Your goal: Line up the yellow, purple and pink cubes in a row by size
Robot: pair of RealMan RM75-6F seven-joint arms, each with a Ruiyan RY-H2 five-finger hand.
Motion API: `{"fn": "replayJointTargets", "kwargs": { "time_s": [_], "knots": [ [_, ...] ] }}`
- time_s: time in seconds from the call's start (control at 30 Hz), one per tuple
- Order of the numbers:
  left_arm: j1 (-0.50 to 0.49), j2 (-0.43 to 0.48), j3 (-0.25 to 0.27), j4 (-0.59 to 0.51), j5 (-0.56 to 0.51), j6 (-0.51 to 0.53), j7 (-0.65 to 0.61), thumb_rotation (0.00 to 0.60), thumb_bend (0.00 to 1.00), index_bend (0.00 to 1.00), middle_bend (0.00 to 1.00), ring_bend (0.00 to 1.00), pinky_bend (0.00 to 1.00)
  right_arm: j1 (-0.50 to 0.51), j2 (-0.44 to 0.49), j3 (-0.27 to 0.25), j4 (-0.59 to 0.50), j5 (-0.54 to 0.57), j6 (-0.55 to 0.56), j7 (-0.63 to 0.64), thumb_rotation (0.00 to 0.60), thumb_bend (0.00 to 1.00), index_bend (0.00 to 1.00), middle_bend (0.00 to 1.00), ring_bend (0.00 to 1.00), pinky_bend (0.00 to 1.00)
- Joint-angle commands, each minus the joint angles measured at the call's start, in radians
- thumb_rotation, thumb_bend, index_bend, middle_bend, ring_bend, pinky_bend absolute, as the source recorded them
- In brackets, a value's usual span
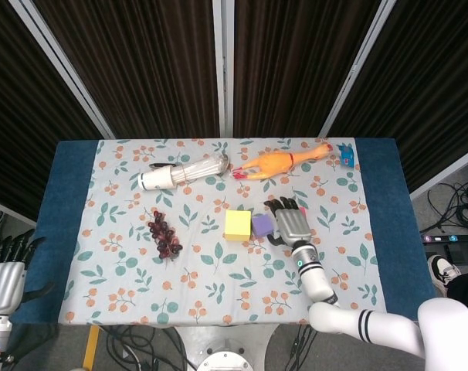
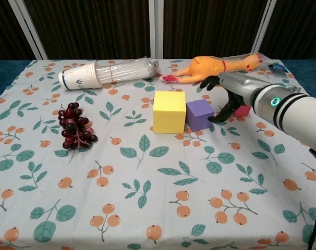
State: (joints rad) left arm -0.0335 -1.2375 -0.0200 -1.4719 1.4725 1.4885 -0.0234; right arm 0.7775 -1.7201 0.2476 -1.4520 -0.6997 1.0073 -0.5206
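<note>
The purple cube (image 2: 200, 114) is seen set flat on the surface (image 2: 147, 208), touching or just beside the yellow cube (image 2: 169, 111), so the second place in the row appears filled. The right hand (image 2: 227, 96) is found at the purple cube's right side, its fingers (image 2: 218, 115) spread and curved, close to the cube's right face but gripping nothing. The pink cube (image 2: 243, 110) is largely hidden behind that hand. Next, the pink cube would probably have to be grasped and placed just beside the purple one. The left hand (image 1: 4, 280) is kept off the surface, fingers apart, holding nothing.
</note>
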Motion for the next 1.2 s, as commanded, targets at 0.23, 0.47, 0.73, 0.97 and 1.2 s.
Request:
{"fn": "replayJointTargets", "kwargs": {
  "time_s": [0.23, 0.47, 0.73, 0.97, 1.2],
  "knots": [
    [-0.002, -0.001, 0.001, 0.000, 0.000, -0.006, 0.007, 0.600, 0.16, 0.23, 0.16, 0.10, 0.05, -0.043, 0.154, -0.008, -0.075, -0.044, -0.005, 0.050, 0.600, 0.18, 0.13, 0.09, 0.00, 0.00],
    [-0.002, 0.006, 0.000, -0.018, 0.000, -0.004, 0.024, 0.600, 0.16, 0.23, 0.16, 0.10, 0.05, 0.012, 0.101, 0.005, 0.041, -0.001, -0.057, 0.025, 0.600, 0.13, 0.13, 0.09, 0.00, 0.00],
    [0.000, 0.015, 0.003, -0.031, -0.003, -0.007, 0.029, 0.600, 0.16, 0.23, 0.16, 0.10, 0.05, 0.057, 0.026, 0.020, 0.155, 0.019, -0.096, 0.032, 0.600, 0.00, 0.13, 0.08, 0.00, 0.00],
    [-0.002, 0.019, 0.003, -0.036, -0.008, -0.016, 0.033, 0.600, 0.16, 0.23, 0.16, 0.10, 0.05, 0.079, -0.015, 0.033, 0.214, 0.014, -0.114, 0.053, 0.600, 0.00, 0.13, 0.08, 0.00, 0.00],
    [0.001, 0.022, 0.003, -0.038, -0.012, -0.015, 0.033, 0.600, 0.16, 0.23, 0.16, 0.10, 0.05, 0.090, -0.047, 0.035, 0.255, 0.003, -0.122, 0.066, 0.600, 0.00, 0.13, 0.08, 0.00, 0.00]
  ]
}}
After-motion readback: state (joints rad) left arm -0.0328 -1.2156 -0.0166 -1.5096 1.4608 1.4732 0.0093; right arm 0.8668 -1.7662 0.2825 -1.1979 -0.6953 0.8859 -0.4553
